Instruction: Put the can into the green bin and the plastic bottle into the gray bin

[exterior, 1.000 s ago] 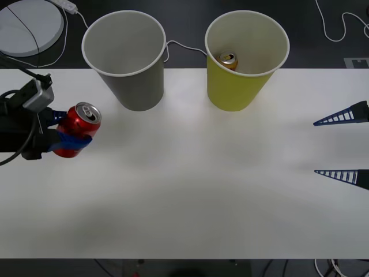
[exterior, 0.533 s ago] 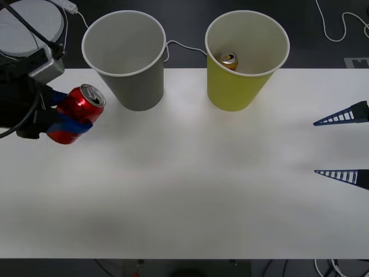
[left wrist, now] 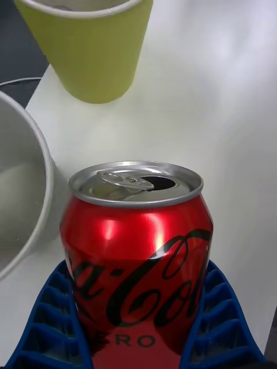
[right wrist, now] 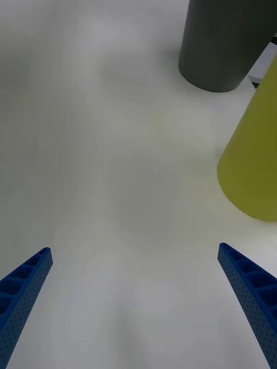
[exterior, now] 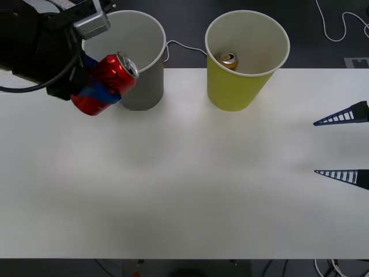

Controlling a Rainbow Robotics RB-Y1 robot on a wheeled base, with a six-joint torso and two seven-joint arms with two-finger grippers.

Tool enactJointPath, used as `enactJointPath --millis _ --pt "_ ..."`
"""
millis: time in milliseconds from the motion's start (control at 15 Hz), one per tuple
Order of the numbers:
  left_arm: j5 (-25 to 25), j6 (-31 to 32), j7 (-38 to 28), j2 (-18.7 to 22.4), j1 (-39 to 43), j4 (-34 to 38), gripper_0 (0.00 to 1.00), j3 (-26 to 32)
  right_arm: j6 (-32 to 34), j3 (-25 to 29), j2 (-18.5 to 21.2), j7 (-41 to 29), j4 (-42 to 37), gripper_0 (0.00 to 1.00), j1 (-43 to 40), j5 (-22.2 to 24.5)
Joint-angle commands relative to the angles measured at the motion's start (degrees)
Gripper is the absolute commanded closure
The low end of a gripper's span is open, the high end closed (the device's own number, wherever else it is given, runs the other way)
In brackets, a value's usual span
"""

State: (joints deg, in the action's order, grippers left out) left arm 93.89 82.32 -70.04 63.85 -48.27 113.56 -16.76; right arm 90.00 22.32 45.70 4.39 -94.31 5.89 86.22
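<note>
Left gripper (exterior: 97, 91) clamps the can (exterior: 105, 84), which has risen off the table (exterior: 184, 173) and swung toward 1 o'clock, now tilted at the gray bin (exterior: 124, 57) front wall. Green bin (exterior: 247, 57) lies at 3 o'clock, so transfer underway. Label reads "Coca-Cola ZERO". Right gripper (exterior: 340, 147) parked, fingers wide.

On the desk (exterior: 184, 190), the gray bin (exterior: 130, 57) stands at the far edge to the left, and the green bin (exterior: 245, 57) stands beside it to the right, apart. A second can (exterior: 228, 59) lies inside the green bin. The left end effector (exterior: 95, 92) holds the can (exterior: 105, 83) tilted, above the desk, seemingly just before the gray bin's left wall. The right end effector (exterior: 343, 147) sits at the desk's right edge, well apart from both bins.
</note>
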Motion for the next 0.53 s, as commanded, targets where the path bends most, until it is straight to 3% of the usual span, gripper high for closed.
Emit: enactJointPath --millis 67,333,533 --pt "-0.38 0.03 -2.03 -3.47 -11.14 -6.86 1.00 -8.12 0.00 0.00 0.00 0.00 0.00 0.00 0.00 0.00" --pt "-0.20 -0.06 -2.03 -11.46 -23.27 -18.82 1.00 -15.59 0.00 0.00 0.00 0.00 0.00 0.00 0.00 0.00" --pt "0.41 -1.38 -2.03 -19.64 -32.85 -31.91 1.00 -20.77 0.00 0.00 0.00 0.00 0.00 0.00 0.00 0.00"
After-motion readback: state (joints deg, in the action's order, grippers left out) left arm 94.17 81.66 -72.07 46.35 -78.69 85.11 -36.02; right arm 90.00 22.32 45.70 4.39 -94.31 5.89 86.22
